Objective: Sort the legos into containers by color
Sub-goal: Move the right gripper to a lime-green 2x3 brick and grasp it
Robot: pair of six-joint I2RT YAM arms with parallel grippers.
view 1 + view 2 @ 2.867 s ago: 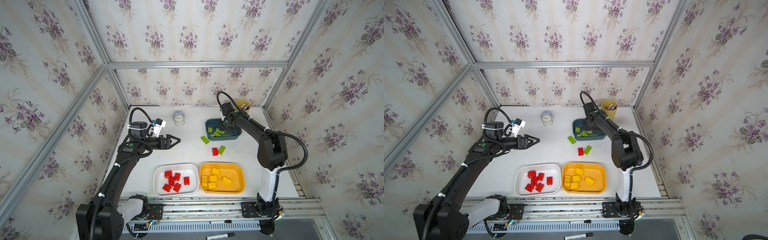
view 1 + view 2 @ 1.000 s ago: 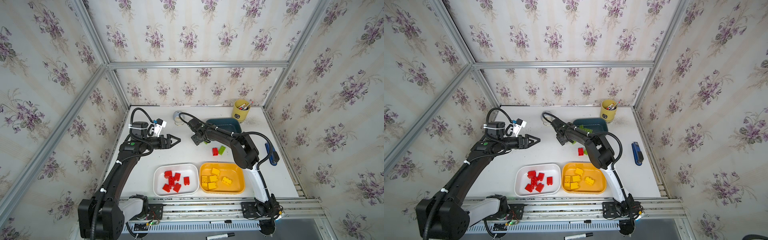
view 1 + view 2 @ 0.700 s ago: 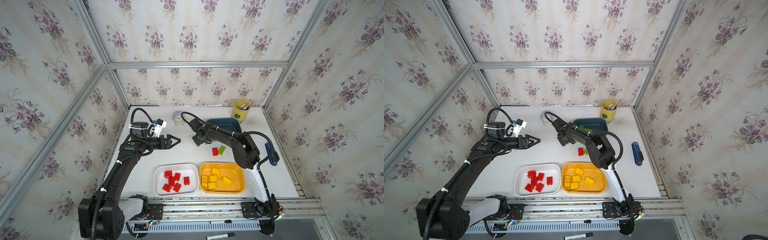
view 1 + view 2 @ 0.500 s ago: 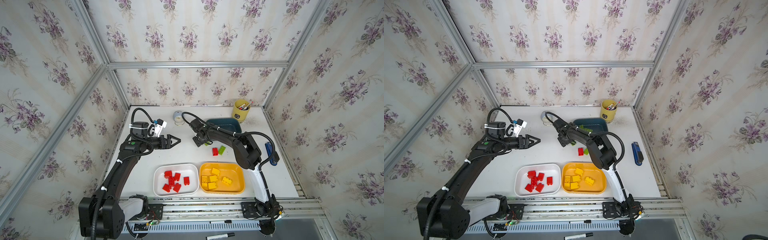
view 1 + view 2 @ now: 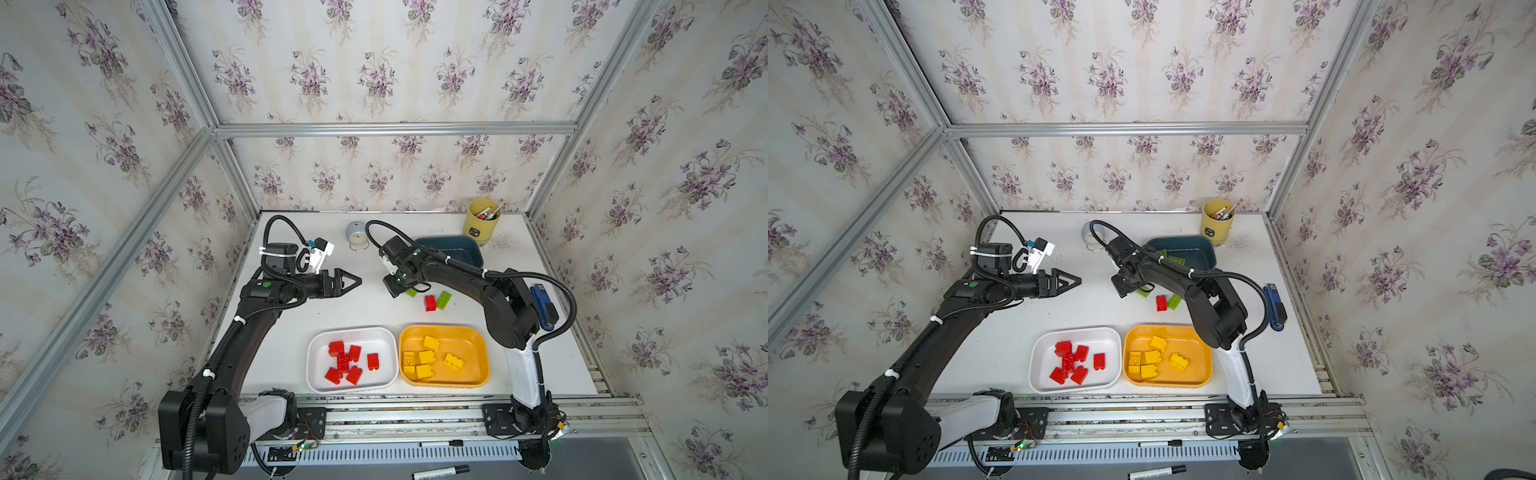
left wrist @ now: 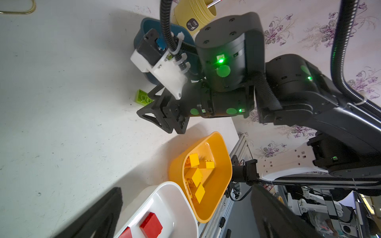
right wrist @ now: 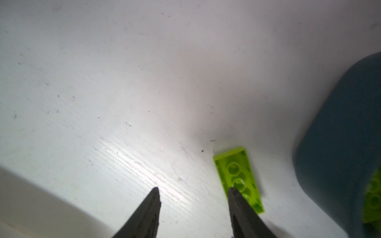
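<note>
On the white surface (image 5: 353,309), three smooth, round-cornered plastic trays hold studded bricks by colour. Red legos (image 5: 347,365) are heaped in the white tray (image 5: 352,330). Yellow legos (image 5: 426,359) fill the orange-yellow tray (image 5: 471,345) touching it at the front edge. Lime legos (image 5: 1176,259) lie in the dark teal tray (image 5: 457,249) at the back, its near rim partly hidden by the right arm (image 5: 457,270).

Three pieces lie loose between the trays: a flat lime plate (image 7: 237,173), and a chunky red brick (image 5: 430,303) just beside a lime brick (image 5: 443,300). The right gripper (image 7: 192,190) is low over the plate, fingers apart with nothing between them, one tip over its upturned hollow underside. The left gripper (image 5: 358,281), spread wide and empty, hangs over bare surface well to the side.

A yellow pen cup (image 5: 481,224), a small clock (image 5: 356,235) and a blue tool (image 5: 542,305) stand near the edges.
</note>
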